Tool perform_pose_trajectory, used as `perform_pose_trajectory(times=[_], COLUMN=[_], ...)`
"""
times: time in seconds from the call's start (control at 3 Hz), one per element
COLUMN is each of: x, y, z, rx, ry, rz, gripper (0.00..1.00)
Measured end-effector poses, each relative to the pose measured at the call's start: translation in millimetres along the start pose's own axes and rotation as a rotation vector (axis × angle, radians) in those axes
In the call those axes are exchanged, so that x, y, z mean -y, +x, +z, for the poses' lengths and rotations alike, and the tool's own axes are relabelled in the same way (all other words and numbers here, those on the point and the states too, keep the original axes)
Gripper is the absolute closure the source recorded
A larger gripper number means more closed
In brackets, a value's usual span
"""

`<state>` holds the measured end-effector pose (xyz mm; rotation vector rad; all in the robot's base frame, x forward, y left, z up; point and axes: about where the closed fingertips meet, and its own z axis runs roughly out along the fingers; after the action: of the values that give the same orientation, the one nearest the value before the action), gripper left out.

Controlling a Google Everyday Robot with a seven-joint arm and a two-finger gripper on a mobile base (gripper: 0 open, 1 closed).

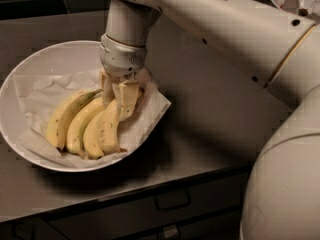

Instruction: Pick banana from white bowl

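Grasp step, it seems: the gripper (118,95) clamps the stem end of the banana (82,126) right of centre in the bowl (30,69), so next it needs a steady lift.

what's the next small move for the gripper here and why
Probably a short, slow lift straight up: the gripper sits low over the stem end of the bunch of yellow bananas, which lies on crumpled white paper in the wide white bowl. Whether it has a hold is unclear, so a small rise would test that.
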<state>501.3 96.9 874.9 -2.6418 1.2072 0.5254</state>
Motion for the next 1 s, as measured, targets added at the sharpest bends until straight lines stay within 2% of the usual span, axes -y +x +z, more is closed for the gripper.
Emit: perform_pose_trajectory(times=[1.0], x=[-19], y=[-2], z=[-18], rx=[-0.024], ry=[0.100], rz=[0.014], gripper=[1.00])
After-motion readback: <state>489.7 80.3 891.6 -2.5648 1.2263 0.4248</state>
